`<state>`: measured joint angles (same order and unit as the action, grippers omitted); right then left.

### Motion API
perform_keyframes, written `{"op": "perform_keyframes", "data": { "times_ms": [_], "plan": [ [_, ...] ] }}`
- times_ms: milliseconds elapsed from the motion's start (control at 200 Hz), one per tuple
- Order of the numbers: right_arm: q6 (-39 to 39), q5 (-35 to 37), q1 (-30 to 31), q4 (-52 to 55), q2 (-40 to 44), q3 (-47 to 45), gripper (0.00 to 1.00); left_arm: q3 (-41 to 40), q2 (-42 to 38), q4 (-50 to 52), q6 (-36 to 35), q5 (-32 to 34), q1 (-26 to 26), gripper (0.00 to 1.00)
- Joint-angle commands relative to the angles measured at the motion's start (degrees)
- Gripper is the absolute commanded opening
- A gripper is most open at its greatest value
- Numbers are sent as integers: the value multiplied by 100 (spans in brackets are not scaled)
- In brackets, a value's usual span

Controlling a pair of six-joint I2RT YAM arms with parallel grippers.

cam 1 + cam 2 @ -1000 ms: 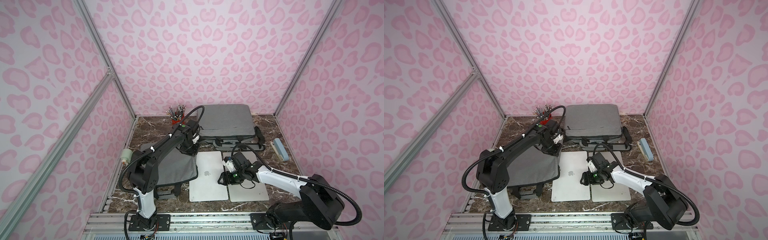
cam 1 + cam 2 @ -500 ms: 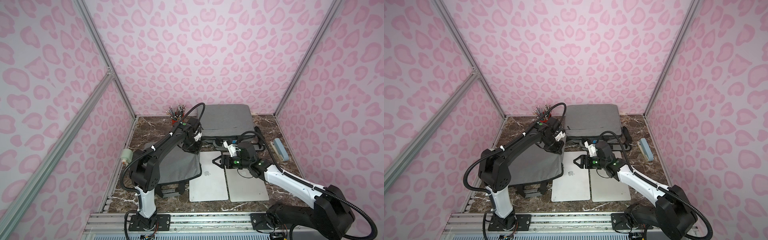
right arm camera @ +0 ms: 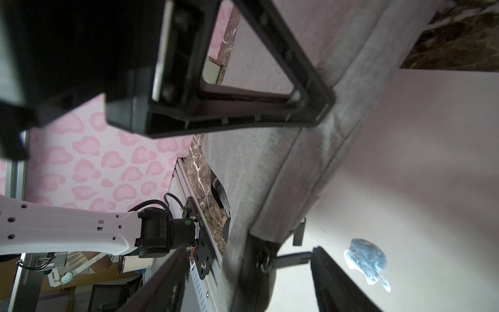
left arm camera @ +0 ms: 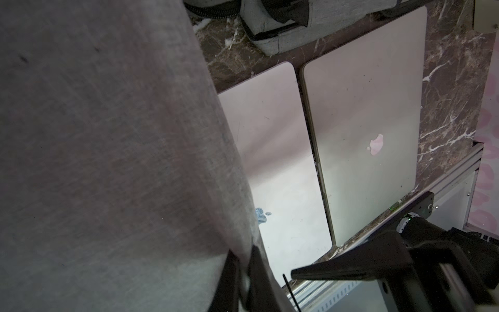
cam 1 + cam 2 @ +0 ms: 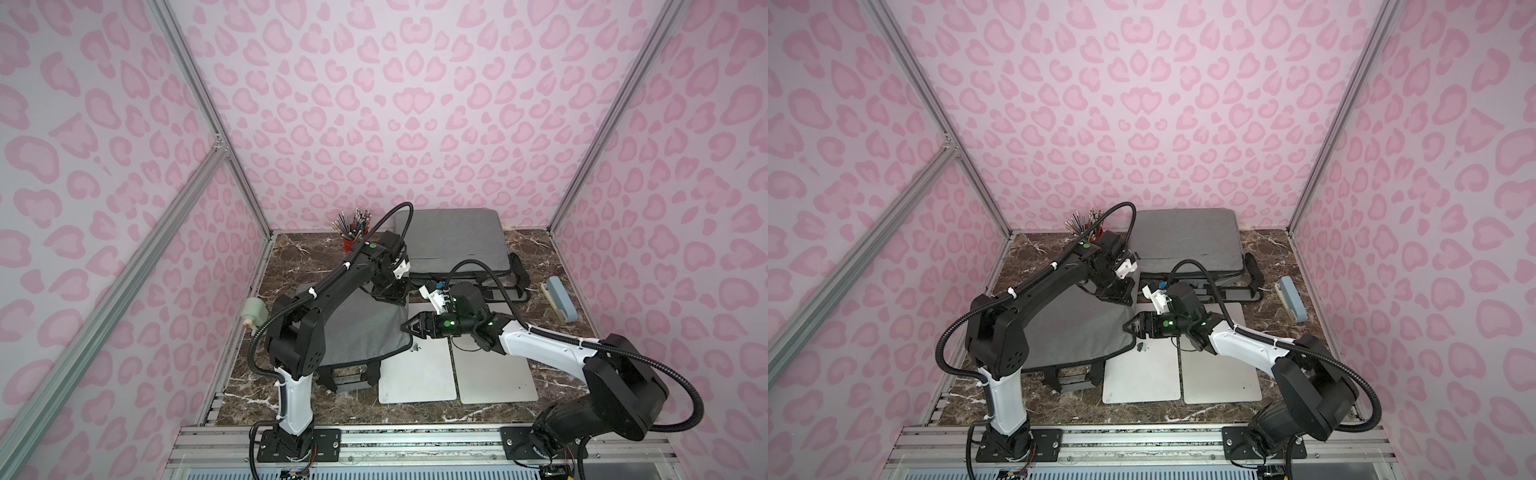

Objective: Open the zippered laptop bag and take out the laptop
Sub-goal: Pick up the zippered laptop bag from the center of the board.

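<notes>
A grey zippered laptop bag (image 5: 357, 328) lies at the left of the marble table, its right edge over a silver laptop (image 5: 415, 374). A second silver laptop (image 5: 490, 370) lies beside that one. My left gripper (image 5: 390, 293) is shut on the bag's far right corner and holds the fabric up; the left wrist view shows the fingertips (image 4: 243, 259) pinching grey cloth. At the bag's right edge my right gripper (image 5: 409, 326) is open. In the right wrist view its jaws (image 3: 251, 251) stand wide on either side of the bag's seam and black zipper pull (image 3: 289, 258). The bag's inside is hidden.
Another grey bag (image 5: 449, 237) with black straps (image 5: 511, 282) lies at the back. A red cup of pencils (image 5: 353, 243) stands back left. A blue-grey block (image 5: 561, 299) sits near the right wall and a pale green object (image 5: 254, 313) at the left edge.
My right gripper has travelled from above the laptops leftward to the bag's right edge. The left gripper has stayed on the bag's corner.
</notes>
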<state>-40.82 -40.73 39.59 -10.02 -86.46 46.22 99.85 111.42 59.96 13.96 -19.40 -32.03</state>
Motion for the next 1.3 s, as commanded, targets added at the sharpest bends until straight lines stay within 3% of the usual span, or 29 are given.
{"op": "perform_keyframes", "data": {
  "times_ms": [0, 175, 336, 451, 521, 711, 832, 1002, 1157, 1202, 1298],
  "plan": [
    [25, -101, 66, -381, -230, 81, 71, 39, -6, -204, 28, -339, -22, 4],
    [-219, -258, 65, -823, -561, 102, 60, -27, -74, -327, 72, -485, -40, 14],
    [-416, -260, 32, -983, -614, 100, 32, -57, -157, -294, 36, -387, -32, 26],
    [-504, -260, -4, -1054, -572, 54, 19, -3, -228, -194, -65, -286, -31, 34],
    [-554, -242, -13, -1086, -567, 29, 12, -4, -400, -189, -72, -121, -31, 46],
    [-676, -202, -27, -1205, -531, -60, 8, -306, -1089, -24, -84, 386, 118, 60],
    [-733, -209, -30, -1292, -511, -103, 5, -1245, -1803, -180, 162, 467, 419, 62],
    [-787, -141, -63, -1319, -470, -69, 1, -2788, -2832, -573, 743, 504, 1093, 62],
    [-805, 58, -114, -1293, -399, -102, 0, -3489, -3442, -602, 1098, 739, 1750, 63],
    [-835, 149, -129, -1314, -366, -141, 0, -3693, -3609, -647, 1237, 835, 1965, 70],
    [-942, 226, -162, -1444, -330, -217, 0, -4105, -3908, -766, 1435, 799, 2503, 71]
  ]
}}
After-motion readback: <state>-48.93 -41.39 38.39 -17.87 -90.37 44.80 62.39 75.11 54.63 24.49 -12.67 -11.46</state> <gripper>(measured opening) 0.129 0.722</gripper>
